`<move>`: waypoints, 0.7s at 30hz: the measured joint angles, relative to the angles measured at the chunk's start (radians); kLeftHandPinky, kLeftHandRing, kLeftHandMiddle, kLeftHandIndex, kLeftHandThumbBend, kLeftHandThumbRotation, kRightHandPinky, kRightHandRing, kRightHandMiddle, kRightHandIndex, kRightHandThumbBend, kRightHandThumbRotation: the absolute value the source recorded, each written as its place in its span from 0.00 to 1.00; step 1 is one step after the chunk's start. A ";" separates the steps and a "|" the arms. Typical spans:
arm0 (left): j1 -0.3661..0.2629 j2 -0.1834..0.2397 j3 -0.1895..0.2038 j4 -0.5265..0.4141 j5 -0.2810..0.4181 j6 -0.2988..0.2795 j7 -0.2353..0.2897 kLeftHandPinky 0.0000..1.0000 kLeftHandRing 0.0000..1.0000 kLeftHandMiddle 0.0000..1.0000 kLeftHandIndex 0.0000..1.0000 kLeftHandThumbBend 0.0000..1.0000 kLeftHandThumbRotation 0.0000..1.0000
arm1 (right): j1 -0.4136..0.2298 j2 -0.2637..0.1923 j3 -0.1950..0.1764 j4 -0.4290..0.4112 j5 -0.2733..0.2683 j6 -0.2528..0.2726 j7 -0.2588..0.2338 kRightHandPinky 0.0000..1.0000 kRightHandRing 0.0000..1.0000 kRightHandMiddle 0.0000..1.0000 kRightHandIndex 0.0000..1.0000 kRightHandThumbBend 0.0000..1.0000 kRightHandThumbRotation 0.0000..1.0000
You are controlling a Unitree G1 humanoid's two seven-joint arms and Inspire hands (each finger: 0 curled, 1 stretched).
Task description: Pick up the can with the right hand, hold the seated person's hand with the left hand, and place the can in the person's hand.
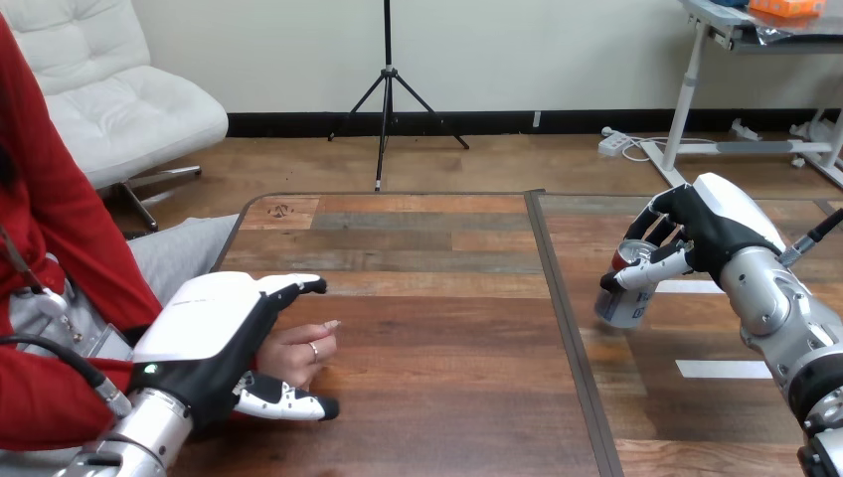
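Down at 7 o'clock the left hand (211,328) has its fingers (296,287) and thumb open at the person's hand (298,350) over the surface (437,328). At 3 o'clock (well apart) the right hand (714,231) clamps its fingers round the tilted can (624,300).

Layout: table (437,328) is split by a seam strip (562,318) running 12-to-6, right of centre.

Left half: left hand (214,333) at the table's 8 o'clock, lying over the person's hand (298,350), which pokes out at its 3 o'clock.

Right half: right hand (706,234) at 2 o'clock, wrapped round the can (626,298). The can is tilted, at that hand's 8 o'clock.

Far tape strip (691,286) lies on the tabletop just at the can's 3 o'clock, near tape strip (723,369) at its 5 o'clock.

The hands are well apart, seam between them.
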 measured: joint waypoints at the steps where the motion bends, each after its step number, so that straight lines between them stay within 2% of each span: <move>1: -0.002 0.001 -0.001 0.004 0.001 0.004 0.000 0.69 0.80 0.83 0.81 1.00 0.26 | 0.000 0.000 0.000 0.000 0.000 0.000 0.000 0.40 0.41 0.46 0.47 0.80 0.00; 11: -0.017 0.013 -0.024 0.041 0.036 0.069 0.006 0.69 0.81 0.84 0.81 1.00 0.23 | 0.000 0.000 0.000 0.000 0.000 0.000 -0.001 0.39 0.41 0.46 0.47 0.80 0.00; 21: -0.017 0.014 -0.044 0.073 0.081 0.155 0.042 0.72 0.81 0.84 0.81 1.00 0.18 | 0.000 -0.001 0.000 0.000 0.000 -0.001 -0.001 0.39 0.41 0.47 0.47 0.80 0.00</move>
